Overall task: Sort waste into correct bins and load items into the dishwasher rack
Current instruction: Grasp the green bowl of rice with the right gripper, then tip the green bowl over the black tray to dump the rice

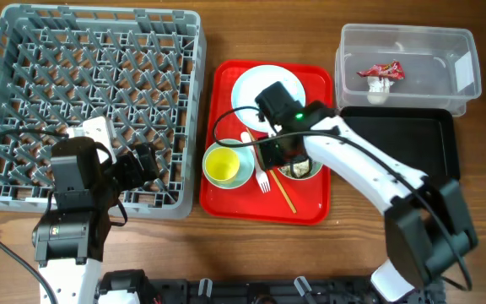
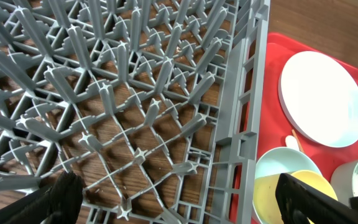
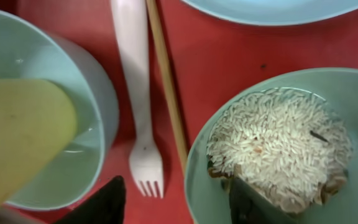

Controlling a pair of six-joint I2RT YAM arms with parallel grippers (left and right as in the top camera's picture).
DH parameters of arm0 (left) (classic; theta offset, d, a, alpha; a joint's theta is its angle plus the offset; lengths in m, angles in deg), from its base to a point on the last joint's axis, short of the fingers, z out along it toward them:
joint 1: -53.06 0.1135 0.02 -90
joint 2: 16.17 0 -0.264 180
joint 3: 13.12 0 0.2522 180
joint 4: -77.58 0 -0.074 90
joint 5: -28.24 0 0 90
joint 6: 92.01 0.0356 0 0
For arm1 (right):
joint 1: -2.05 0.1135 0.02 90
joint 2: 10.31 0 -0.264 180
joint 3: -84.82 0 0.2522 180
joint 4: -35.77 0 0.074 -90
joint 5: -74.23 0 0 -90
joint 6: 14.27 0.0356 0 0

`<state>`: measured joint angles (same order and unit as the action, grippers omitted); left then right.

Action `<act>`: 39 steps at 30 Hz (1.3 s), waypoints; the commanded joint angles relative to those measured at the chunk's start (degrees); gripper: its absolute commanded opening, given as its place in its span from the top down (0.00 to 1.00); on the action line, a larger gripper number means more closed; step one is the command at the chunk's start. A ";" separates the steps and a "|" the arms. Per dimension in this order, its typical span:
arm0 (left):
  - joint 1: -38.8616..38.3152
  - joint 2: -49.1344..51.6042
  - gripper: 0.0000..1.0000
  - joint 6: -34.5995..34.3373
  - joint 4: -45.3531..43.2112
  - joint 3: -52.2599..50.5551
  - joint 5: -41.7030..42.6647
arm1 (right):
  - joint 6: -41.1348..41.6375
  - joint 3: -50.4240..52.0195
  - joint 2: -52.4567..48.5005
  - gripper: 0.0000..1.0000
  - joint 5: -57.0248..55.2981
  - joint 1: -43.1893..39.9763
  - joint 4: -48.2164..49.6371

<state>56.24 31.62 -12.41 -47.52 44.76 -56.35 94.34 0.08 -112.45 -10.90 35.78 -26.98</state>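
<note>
My right gripper (image 1: 288, 160) (image 3: 178, 205) is open and straddles the near rim of the pale green bowl (image 1: 310, 171) (image 3: 199, 180). One finger is inside on the beige food scraps (image 3: 278, 140), the other over the red tray. A white fork (image 1: 262, 178) (image 3: 139, 118) and chopsticks (image 1: 283, 192) (image 3: 165, 87) lie beside it. The yellow cup (image 1: 223, 164) (image 3: 17, 137) sits in the pale blue bowl (image 1: 245, 172) (image 3: 95, 118). The white plate (image 1: 251, 84) (image 2: 321, 98) lies behind. My left gripper (image 1: 142, 165) (image 2: 179, 208) is open and empty over the grey rack's (image 1: 91, 101) (image 2: 135, 93) front right corner.
The red serving tray (image 1: 310, 211) holds the dishes. The clear tub (image 1: 445, 93) at the back right contains the red-and-white wrapper (image 1: 380, 73). The black tray (image 1: 412, 143) lies in front of it, partly under my right arm.
</note>
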 commanded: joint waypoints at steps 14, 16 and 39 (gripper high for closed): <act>0.20 -0.09 0.00 -0.55 -0.13 1.11 0.33 | 6.03 1.77 -6.40 0.94 -3.69 0.48 2.69; 0.20 -0.09 0.00 -0.52 -0.13 1.11 0.33 | 6.27 2.08 -6.40 0.96 -3.67 0.48 2.73; 0.20 -0.09 0.00 -0.52 -0.15 1.11 0.33 | 0.50 0.11 19.08 0.96 14.27 -21.62 3.10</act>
<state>56.24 31.62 -12.41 -47.52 44.76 -56.33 97.03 1.18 -93.90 -5.09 20.74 -24.08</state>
